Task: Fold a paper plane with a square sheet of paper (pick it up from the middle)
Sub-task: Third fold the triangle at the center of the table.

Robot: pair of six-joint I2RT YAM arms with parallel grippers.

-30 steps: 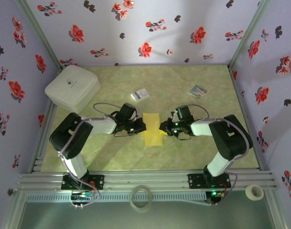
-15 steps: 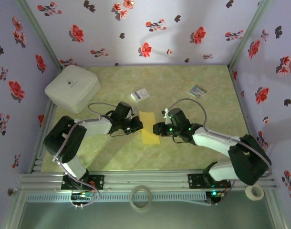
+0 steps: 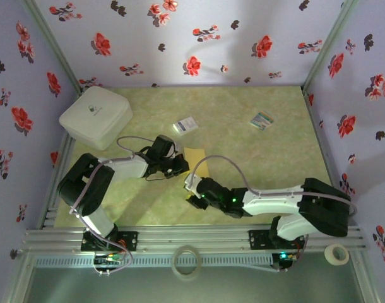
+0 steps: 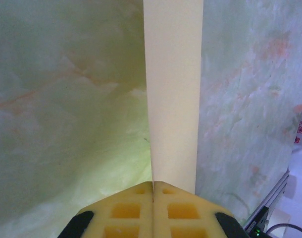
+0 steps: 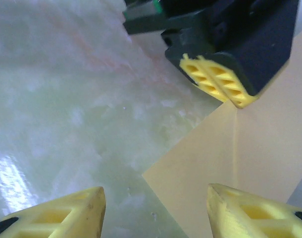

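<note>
Smack in the middle of the top view, the thin yellow-tan sheet of paper [image 3: 196, 161] sits folded into a narrow strip on the green marbled tabletop [image 3: 287, 151]. The black left gripper [image 3: 183, 166] is pinching it at its left edge. From the left wrist cam you can see the yellow foam fingers [image 4: 126, 213] pressed tight together at the bottom of the frame, with the paper [image 4: 173, 89] running straight up from between them toward the top edge. So that one's clamped on the sheet, no doubt.

The right gripper [image 3: 194, 192] is just below the paper in the top view, with its white arm reaching in from the lower right. Its own cam shows its fingers spread apart and nothing between them, one in each bottom corner [image 5: 153, 210]. A corner of the paper [image 5: 250, 163] lies flat between them, and the left gripper's closed tips [image 5: 218, 84] bite the paper's edge at upper right.

Other stuff on the table:
- a white rounded square box [image 3: 96, 115], upper left
- a small white card with blue print [image 3: 185, 125], just above the paper
- a little striped multicoloured card [image 3: 262, 120], further right
</note>
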